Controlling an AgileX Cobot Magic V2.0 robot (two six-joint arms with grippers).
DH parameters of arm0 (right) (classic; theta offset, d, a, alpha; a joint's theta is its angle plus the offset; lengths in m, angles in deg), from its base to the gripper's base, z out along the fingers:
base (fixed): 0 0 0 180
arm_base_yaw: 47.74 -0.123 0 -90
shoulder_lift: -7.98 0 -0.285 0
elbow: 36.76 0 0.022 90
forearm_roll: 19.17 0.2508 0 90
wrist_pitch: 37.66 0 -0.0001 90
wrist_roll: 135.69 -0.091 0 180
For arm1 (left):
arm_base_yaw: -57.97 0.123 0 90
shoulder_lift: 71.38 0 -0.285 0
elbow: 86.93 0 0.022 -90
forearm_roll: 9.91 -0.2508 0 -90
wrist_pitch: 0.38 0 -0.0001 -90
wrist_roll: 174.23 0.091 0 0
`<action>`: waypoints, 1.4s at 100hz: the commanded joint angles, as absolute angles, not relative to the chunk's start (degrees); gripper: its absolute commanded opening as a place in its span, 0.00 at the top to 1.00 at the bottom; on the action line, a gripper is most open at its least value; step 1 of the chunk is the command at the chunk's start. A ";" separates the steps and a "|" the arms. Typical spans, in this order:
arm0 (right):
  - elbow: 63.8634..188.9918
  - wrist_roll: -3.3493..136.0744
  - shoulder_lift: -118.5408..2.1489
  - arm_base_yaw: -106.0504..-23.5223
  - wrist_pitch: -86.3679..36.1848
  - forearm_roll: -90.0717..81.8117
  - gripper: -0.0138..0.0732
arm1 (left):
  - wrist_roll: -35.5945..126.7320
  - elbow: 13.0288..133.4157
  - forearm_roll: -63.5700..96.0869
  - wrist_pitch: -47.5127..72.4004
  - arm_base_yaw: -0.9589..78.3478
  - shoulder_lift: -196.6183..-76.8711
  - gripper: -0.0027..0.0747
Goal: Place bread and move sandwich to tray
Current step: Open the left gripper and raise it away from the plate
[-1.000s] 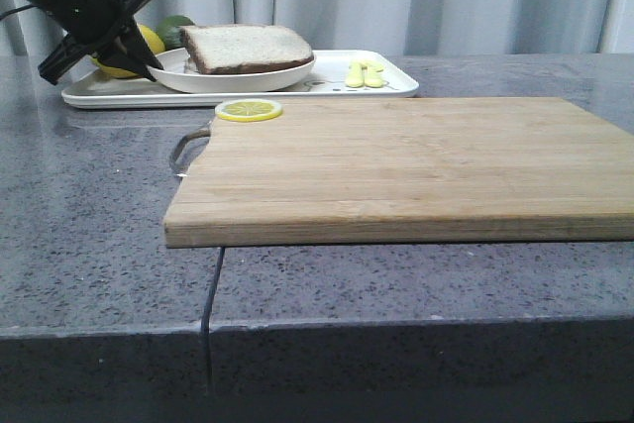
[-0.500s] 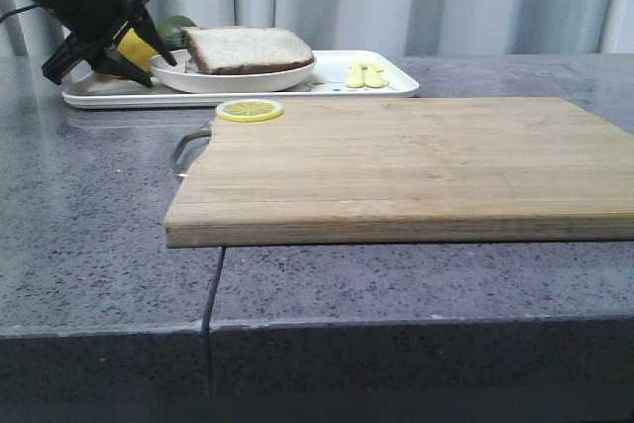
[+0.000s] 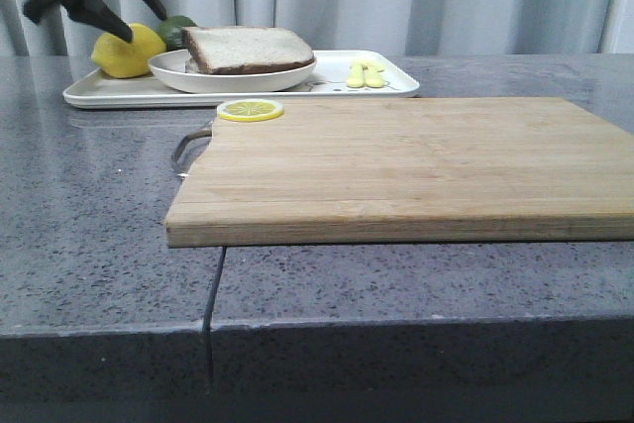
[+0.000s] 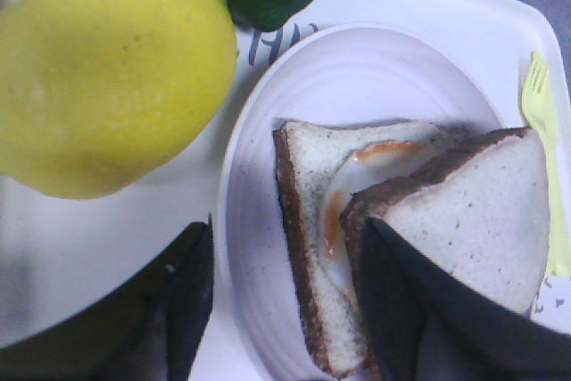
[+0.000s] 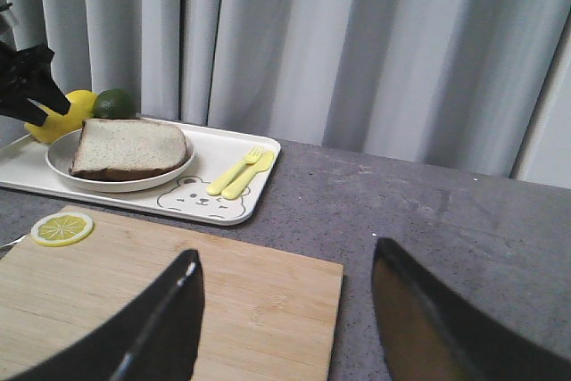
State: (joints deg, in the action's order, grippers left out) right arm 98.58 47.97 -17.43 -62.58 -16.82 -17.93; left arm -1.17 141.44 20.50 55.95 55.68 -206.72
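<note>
The sandwich lies on a round white plate on the white tray at the back left. In the left wrist view the thick top bread slice sits offset over the lower slice, with fried egg showing between them. My left gripper is open and empty, raised above the tray's left end near the lemon. In its wrist view the gripper hangs over the plate's rim. My right gripper is open and empty above the board's right end, out of the front view.
A lemon and a lime sit on the tray's left end. A yellow fork and spoon lie on its right. A large wooden board with a lemon slice fills the table's middle. A curtain hangs behind.
My left gripper has risen from beside the plate's left rim to well above the tray, and has opened. The sandwich and plate have not moved.
</note>
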 commanded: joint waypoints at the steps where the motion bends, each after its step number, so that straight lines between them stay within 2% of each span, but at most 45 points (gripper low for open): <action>1: 99.95 48.31 -17.95 -62.17 -21.86 -18.28 0.35 | -1.55 146.93 18.52 58.65 56.63 -201.54 0.51; 44: 99.95 48.31 -17.95 -62.17 -21.86 -18.28 0.35 | 4.85 149.20 13.52 60.21 56.21 -186.49 0.51; 66: 99.95 48.31 -17.95 -62.17 -21.86 -18.28 0.35 | 7.50 143.16 9.64 58.78 52.02 -177.44 0.51; 83: 99.95 48.31 -17.95 -62.17 -21.86 -18.28 0.35 | 7.90 128.55 7.36 49.02 47.61 -167.70 0.52; 107: 99.95 48.31 -17.95 -62.17 -21.81 -18.28 0.35 | 9.10 98.11 7.27 29.16 43.22 -149.07 0.52; 121: 99.95 48.31 -17.95 -62.17 -21.86 -18.28 0.35 | 9.22 82.27 7.27 18.37 42.99 -137.30 0.52; 140: 99.95 48.40 -17.95 -62.17 -21.93 -20.98 0.35 | 9.22 65.69 7.27 10.82 42.99 -122.64 0.52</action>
State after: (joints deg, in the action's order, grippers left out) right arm 98.58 47.97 -17.43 -62.58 -16.86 -18.50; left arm 9.07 70.61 6.74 19.06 43.46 -128.74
